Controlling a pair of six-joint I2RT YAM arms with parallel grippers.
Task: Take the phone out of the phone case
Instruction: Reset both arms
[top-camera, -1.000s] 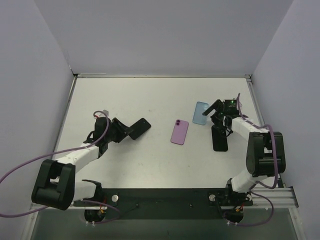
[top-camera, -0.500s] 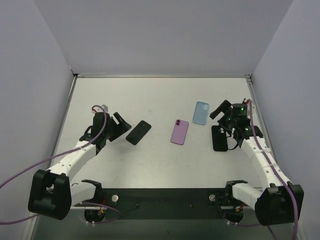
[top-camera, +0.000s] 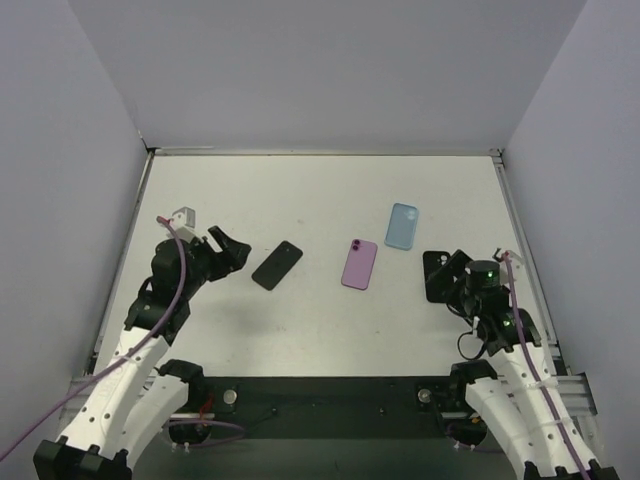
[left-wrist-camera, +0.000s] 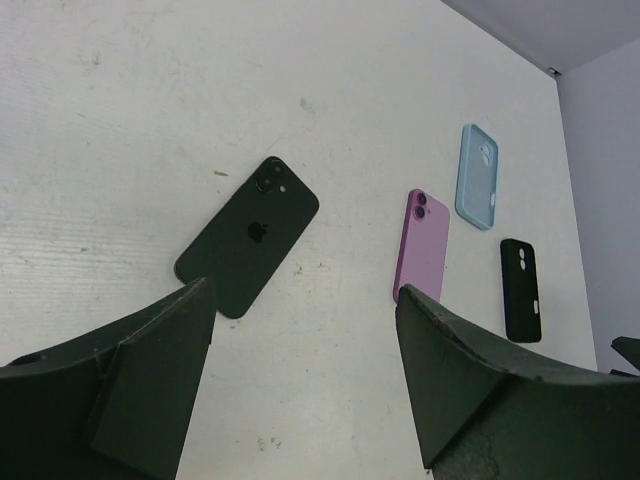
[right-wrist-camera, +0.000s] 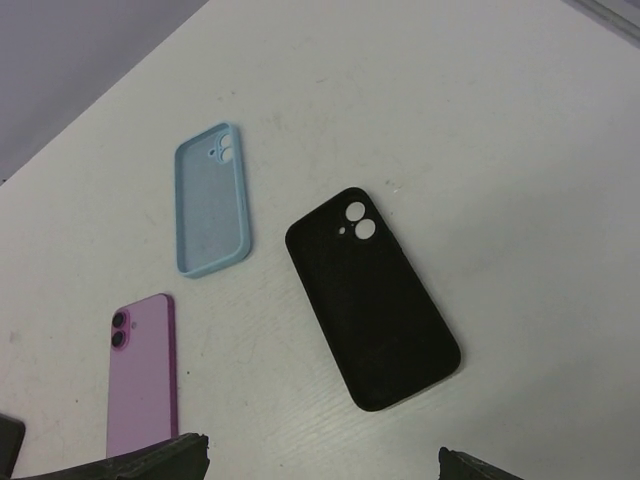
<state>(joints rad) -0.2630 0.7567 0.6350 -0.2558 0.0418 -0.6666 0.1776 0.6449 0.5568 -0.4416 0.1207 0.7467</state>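
**Both phones bare on the table, both grippers empty**

Top view: the left gripper sat over the left side of the white table top, fingers spread, nothing between them. The black slab phone lay flat just right of it, not touching it. The purple phone lay back up near the middle, and the light blue soft phone case was up and to its right, apart from it. The right gripper partly covered the matte black phone case. I couldn't read its finger gap from here.

Left wrist: left gripper had its fingers wide apart, above the table. The black phone lay between them in frame and further out, camera end away from me. Purple phone, blue case and black case were all separate, none touching.

Right wrist: right gripper showed only its fingertips at the bottom edge, far apart and gripping nothing. The black case lay flat just ahead, tilted. The blue case lay hollow side up and empty. The purple phone lay back up at lower left.
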